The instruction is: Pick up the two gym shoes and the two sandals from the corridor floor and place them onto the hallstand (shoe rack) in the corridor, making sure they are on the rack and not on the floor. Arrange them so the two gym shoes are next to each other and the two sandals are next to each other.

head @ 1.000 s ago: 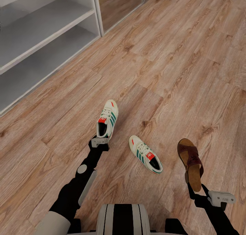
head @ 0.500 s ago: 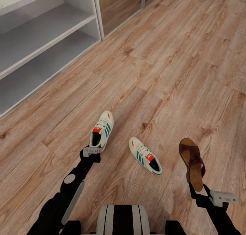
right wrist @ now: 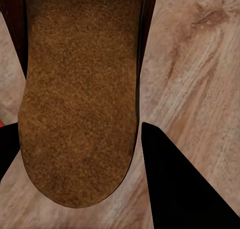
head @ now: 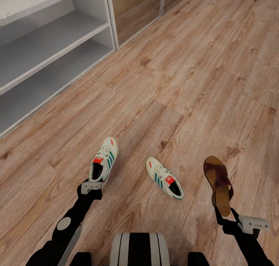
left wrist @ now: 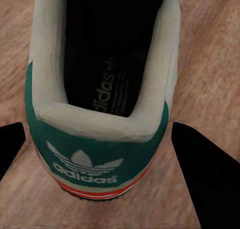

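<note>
On corridor floor (head: 186, 64): left gripper (head: 91, 187) clamps heel of 1 gym shoe (head: 102, 165), now dragged back from hallstand (head: 46, 53). Right gripper (head: 223, 216) grips sandal (head: 218, 183) heel. 2nd gym shoe (head: 165, 178) loose between. Rack placement pending.

Cream green-striped gym shoe (head: 102, 160) beside second gym shoe (head: 166, 178), maroon sandal (head: 219, 184) to right, on wood floor (head: 186, 76); pale hallstand (head: 42, 45) well apart.

Near the hallstand (head: 50, 45) there are two gym shoes, one (head: 102, 165) and another (head: 166, 179), one sandal (head: 219, 184), perhaps a second at the far edge.
</note>
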